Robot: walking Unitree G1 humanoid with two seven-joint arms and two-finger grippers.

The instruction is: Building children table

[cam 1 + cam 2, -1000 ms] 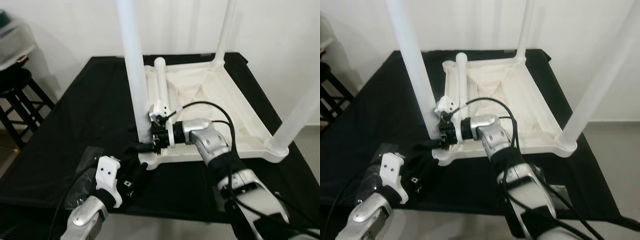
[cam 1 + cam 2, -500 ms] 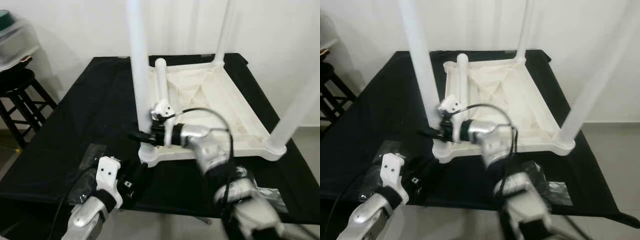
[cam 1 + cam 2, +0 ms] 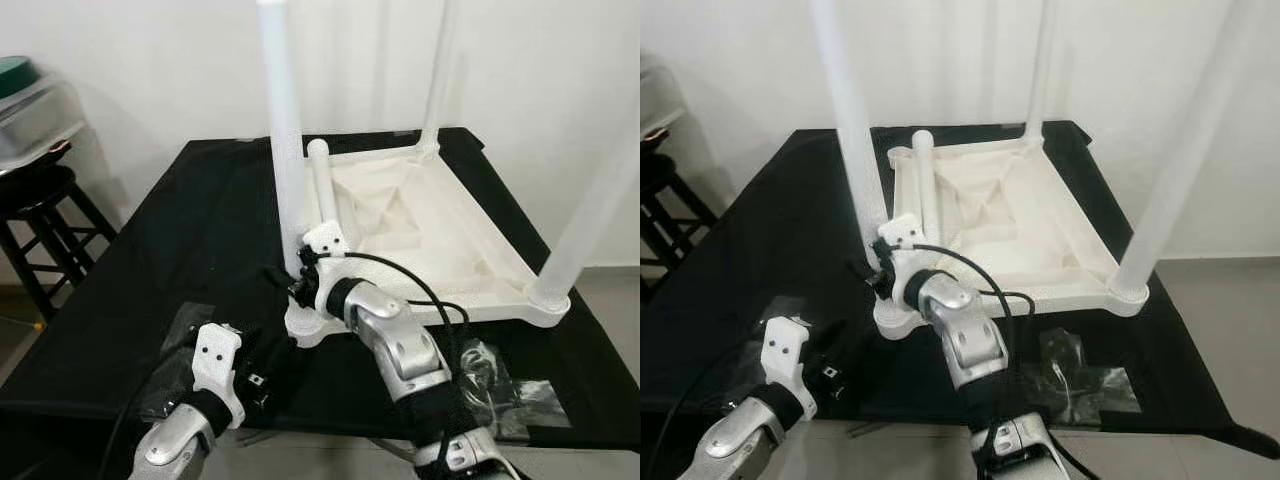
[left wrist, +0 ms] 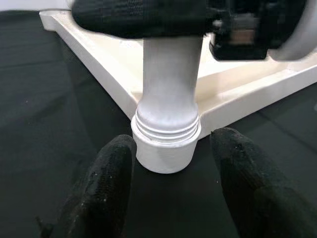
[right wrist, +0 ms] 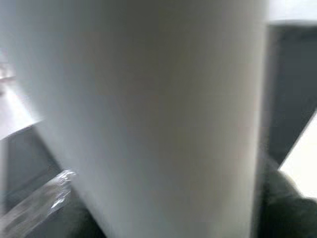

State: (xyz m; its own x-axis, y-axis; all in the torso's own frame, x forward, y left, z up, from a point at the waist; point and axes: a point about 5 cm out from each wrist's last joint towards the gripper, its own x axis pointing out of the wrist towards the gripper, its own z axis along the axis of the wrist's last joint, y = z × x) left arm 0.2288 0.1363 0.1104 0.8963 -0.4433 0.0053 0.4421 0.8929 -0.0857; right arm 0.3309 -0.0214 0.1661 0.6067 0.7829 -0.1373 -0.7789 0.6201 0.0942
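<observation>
The white children's table top lies upside down on a black table, with three legs standing up from its corners. The right gripper is clamped around the near-left leg, low, close to the corner socket. The left gripper is spread wide, its fingers low on either side of that socket, not touching it. A fourth leg lies loose on the table top. Clear plastic wrapping lies near the front edge.
</observation>
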